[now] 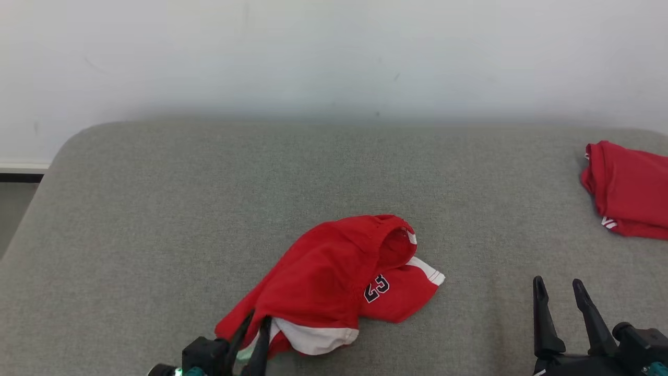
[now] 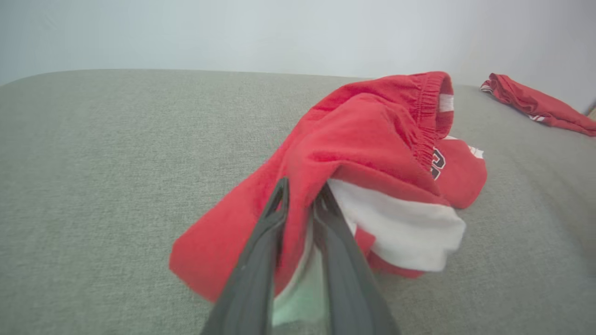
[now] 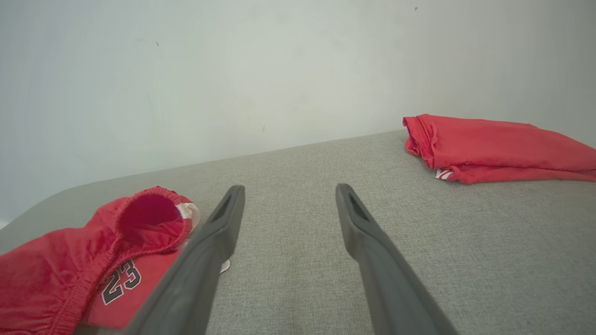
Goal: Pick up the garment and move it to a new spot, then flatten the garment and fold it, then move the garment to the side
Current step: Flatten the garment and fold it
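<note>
The red garment [image 1: 334,271] lies crumpled in the lower middle of the head view, on the grey cloth-covered counter [image 1: 156,209]. Its elastic waistband is bunched up toward the top of the heap, a dark "23" shows on a flap at the right, and a white band hangs along its lower edge.

At the lower left of that view, the left gripper [image 1: 258,321] meets the garment's bottom edge. In the left wrist view the left gripper [image 2: 302,190] has its jaws drawn nearly together, pinching a fold of red cloth beside the white band.

The right gripper [image 1: 557,284] sits at the lower right of the head view, well apart from the garment. Its jaws are spread and hold nothing. In the right wrist view the gripper [image 3: 289,190] has bare grey counter between its fingers.

A second red garment [image 1: 629,190], folded, rests at the right edge of the head view, near the pale wall [image 1: 334,52].
</note>
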Robot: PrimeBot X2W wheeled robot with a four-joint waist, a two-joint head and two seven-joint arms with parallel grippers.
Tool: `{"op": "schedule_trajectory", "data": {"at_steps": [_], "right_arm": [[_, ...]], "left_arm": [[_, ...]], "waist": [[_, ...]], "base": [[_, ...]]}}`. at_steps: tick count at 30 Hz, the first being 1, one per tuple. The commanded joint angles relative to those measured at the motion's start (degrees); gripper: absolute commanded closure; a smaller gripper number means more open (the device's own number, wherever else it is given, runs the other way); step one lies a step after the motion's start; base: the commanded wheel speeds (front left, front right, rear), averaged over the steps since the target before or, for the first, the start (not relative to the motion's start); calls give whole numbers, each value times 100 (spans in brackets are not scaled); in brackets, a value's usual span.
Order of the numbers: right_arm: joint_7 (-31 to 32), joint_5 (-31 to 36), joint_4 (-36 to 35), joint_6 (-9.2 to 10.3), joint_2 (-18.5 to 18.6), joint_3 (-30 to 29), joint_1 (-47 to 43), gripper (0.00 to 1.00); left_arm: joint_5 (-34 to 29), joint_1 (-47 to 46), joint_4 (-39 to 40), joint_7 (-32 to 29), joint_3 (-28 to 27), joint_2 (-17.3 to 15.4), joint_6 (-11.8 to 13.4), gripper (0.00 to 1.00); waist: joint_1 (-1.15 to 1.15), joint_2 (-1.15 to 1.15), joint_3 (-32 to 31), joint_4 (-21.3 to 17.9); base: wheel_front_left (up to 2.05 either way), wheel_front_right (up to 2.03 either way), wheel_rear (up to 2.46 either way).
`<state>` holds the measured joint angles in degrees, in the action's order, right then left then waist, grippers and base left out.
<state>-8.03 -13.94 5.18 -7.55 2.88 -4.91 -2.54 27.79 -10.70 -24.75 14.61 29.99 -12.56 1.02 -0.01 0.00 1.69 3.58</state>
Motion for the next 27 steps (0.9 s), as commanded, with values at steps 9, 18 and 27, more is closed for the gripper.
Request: {"op": "schedule_trajectory", "data": {"at_steps": [9,18,27], "right_arm": [[-2,-35,27,12,1,-4,-146,0],[-1,-46,52,12,1,-17,-157,0],[-8,-43,76,12,0,-8,-178,0]], "left_arm": [[-207,182,1041,61,-174,-124,183,0],[-438,479,1707,58,-786,-288,553,0],[-812,956,2056,60,-1753,-292,601,0]], "waist": [[1,0,-184,-12],[1,0,-199,-28],[1,0,-199,-9]], "base": [[0,0,0],[0,0,0],[0,0,0]]}}
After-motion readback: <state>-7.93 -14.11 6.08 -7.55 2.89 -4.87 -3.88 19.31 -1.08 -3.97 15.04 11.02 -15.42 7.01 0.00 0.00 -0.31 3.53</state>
